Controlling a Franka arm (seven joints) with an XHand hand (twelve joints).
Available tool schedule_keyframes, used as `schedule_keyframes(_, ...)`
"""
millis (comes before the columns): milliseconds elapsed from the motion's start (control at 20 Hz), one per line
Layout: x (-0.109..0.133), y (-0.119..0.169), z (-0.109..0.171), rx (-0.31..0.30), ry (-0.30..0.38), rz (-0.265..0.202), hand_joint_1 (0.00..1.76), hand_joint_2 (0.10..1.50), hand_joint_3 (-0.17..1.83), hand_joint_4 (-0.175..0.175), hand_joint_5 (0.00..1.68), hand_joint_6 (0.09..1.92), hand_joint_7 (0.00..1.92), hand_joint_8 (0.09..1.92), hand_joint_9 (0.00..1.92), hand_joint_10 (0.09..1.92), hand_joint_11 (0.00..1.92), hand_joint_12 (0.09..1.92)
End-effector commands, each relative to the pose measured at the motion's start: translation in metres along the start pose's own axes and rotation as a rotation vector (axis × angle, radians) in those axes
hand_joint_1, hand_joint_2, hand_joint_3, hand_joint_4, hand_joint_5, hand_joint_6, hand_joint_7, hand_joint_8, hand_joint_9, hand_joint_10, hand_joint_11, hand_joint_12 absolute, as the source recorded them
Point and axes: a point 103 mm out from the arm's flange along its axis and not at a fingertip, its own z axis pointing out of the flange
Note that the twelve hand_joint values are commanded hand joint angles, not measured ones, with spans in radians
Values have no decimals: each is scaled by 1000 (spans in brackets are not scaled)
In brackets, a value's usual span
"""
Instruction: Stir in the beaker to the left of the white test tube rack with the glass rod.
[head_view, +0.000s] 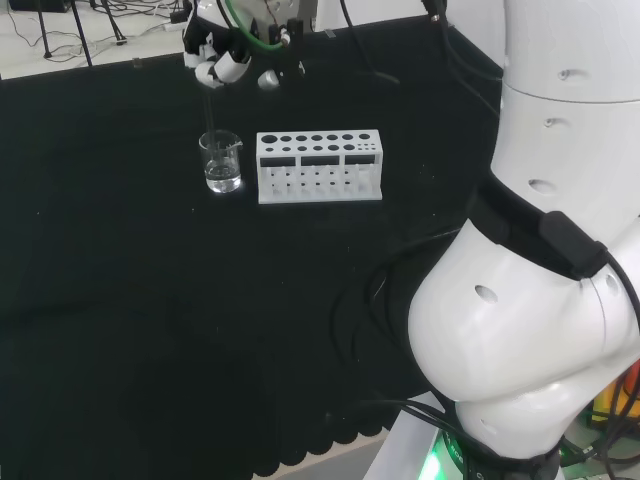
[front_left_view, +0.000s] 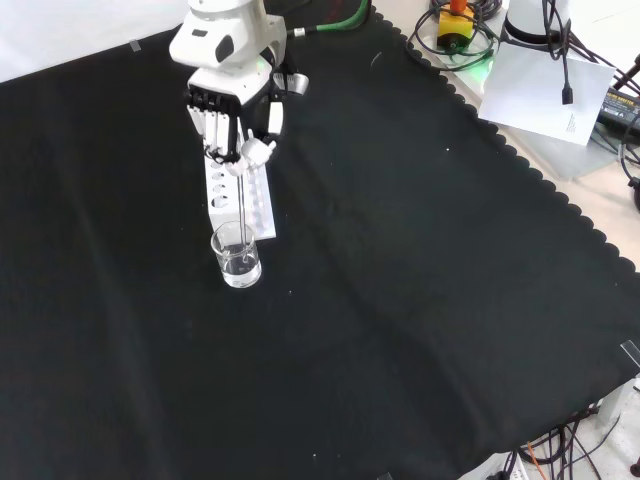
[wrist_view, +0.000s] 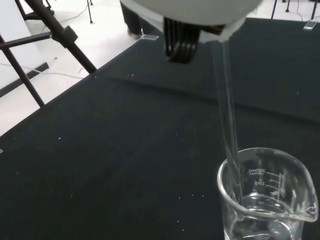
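A clear glass beaker (head_view: 222, 162) with a little clear liquid stands just left of the white test tube rack (head_view: 319, 166) in the head view. In the front view the beaker (front_left_view: 237, 255) sits nearer the camera than the rack (front_left_view: 243, 199). The hand (front_left_view: 232, 115) hovers above the beaker, fingers curled round the top of a thin glass rod (front_left_view: 243, 210). The rod (wrist_view: 227, 105) hangs down with its lower end inside the beaker (wrist_view: 267, 197). The hand (head_view: 222, 62) is above and slightly behind the beaker in the head view.
The arm's big white links (head_view: 540, 250) stand at the right of the head view. Cables, a yellow device (front_left_view: 455, 25) and white paper (front_left_view: 545, 85) lie beyond the cloth's scalloped edge. Open black cloth (front_left_view: 420, 300) spreads around the beaker.
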Motion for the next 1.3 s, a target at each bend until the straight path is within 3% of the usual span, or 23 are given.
schedule_keyframes(50,1,5,10,17,5,-4,1310,691,745,-175,1149,638,1111,1285,1571,1008,1637,890)
schedule_keyframes(500,-16,20,15,24,3,3,1310,689,748,-175,1149,639,1112,1284,1571,1008,1637,890)
schedule_keyframes(900,-41,10,14,0,17,24,1310,687,751,-175,1149,640,1113,1284,1571,1009,1638,891)
schedule_keyframes(1300,-28,-10,16,19,-4,43,1310,685,754,-175,1150,641,1115,1283,1572,1008,1639,891)
